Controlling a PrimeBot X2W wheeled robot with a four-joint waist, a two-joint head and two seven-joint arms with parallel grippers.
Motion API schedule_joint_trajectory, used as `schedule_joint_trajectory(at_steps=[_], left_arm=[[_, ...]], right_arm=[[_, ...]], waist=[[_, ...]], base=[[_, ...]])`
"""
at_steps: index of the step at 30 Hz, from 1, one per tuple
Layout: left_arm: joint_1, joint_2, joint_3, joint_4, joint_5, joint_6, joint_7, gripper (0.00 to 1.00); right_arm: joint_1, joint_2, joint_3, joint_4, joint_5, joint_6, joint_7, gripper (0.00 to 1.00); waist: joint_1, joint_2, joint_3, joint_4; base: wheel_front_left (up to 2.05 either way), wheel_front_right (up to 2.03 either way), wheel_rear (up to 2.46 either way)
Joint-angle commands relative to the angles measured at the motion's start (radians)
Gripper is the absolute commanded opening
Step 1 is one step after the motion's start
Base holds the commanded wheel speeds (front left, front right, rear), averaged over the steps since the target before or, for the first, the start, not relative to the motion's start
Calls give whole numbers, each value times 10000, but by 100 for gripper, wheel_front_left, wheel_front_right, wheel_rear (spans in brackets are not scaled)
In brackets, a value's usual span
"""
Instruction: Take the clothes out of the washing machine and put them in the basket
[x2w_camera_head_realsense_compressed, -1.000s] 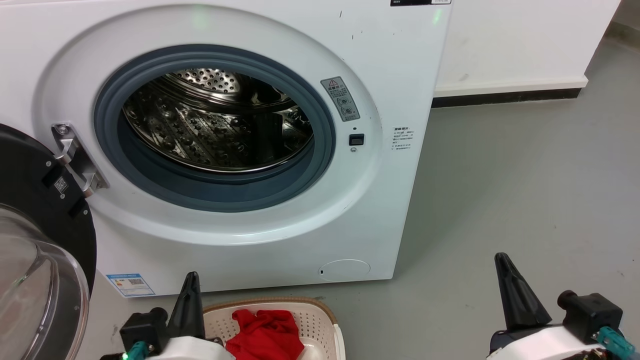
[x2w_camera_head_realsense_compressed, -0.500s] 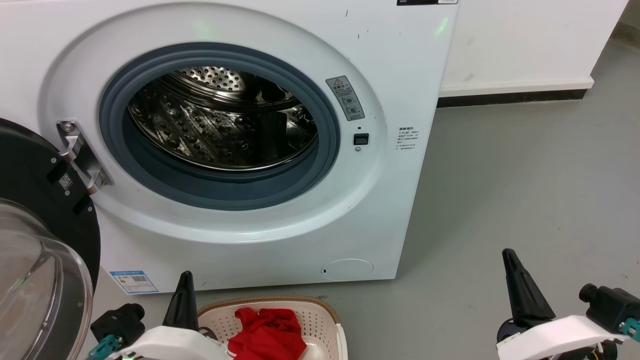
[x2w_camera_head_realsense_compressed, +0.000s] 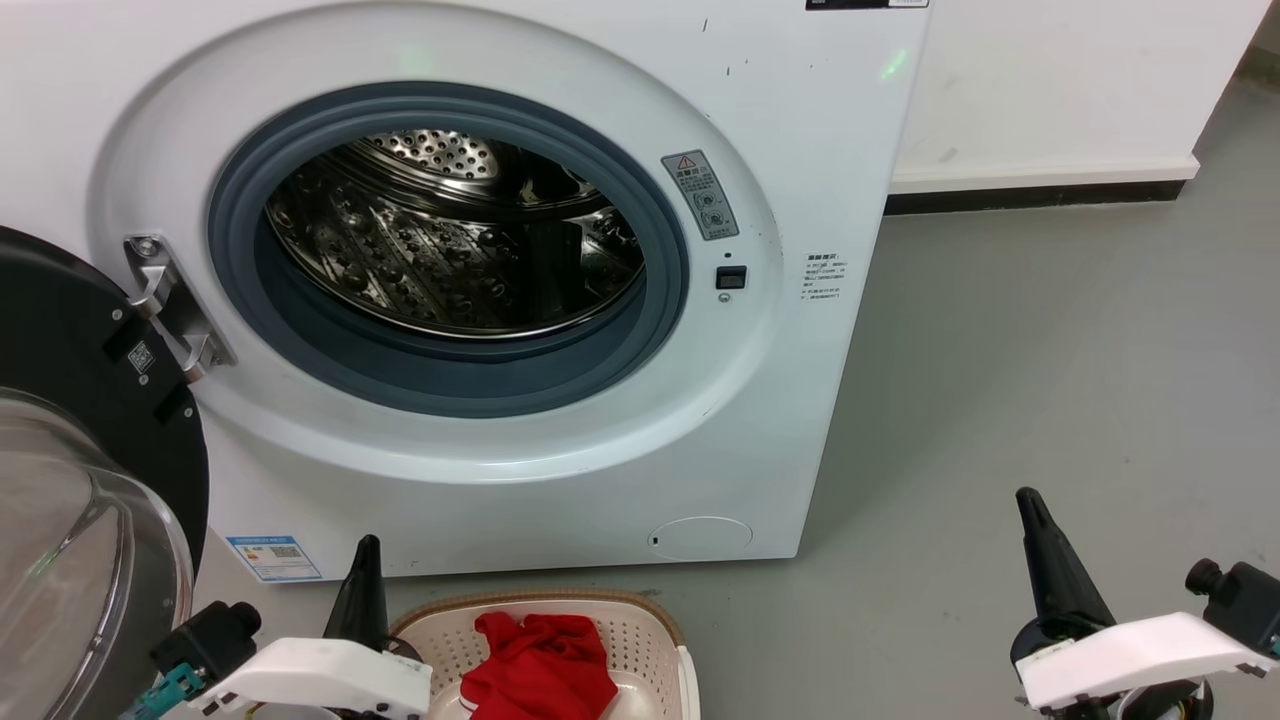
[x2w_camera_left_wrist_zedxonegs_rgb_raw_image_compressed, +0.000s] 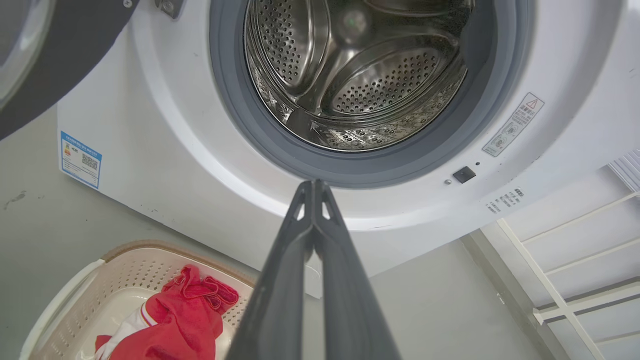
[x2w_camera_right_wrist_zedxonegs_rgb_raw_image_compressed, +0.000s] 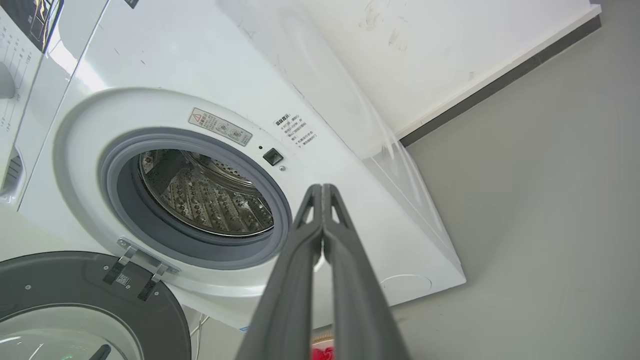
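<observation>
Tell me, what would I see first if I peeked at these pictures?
The big white washing machine grabs you first, its round door swung open to the left and its shiny steel drum showing inside. Next come the bright red clothes, bunched in the cream basket on the floor in front. The left gripper and right gripper sit shut, low on either side.

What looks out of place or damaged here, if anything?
Nothing stands out. On the washing machine the door hangs open, the drum shows bare steel, and the clothes lie inside the basket, none on the floor. The left claw and right claw are shut, holding nothing. Only dark specks mark the machine's front.
</observation>
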Motion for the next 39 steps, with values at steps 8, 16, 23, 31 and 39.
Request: schedule_joint_trajectory(at_steps=[8,16,23,31,39], left_arm=[[-427,8,206,0,-1349,-221,316,0],[-533,-3,337,86,-2349,-366,551,0],[-640,-13,449,158,-3164,-475,750,0],[-712,-21,556,227,-3930,-580,935,0],[-816,-30,660,295,-4745,-703,1127,0]], right_arm=[[-439,-102,-125,131,1425,0,181,0],[-565,-117,-213,309,2470,0,346,0],[-660,-123,-296,458,3299,0,474,0],[-770,-125,-377,592,4082,-1,612,0],[-870,-121,-468,743,4920,0,753,0]], waist=[[0,-1,13,66],[0,-1,24,126],[0,-1,34,178],[0,-1,44,230],[0,-1,56,289]], base=[[0,0,0],[0,0,0],[0,0,0],[0,0,0],[0,0,0]])
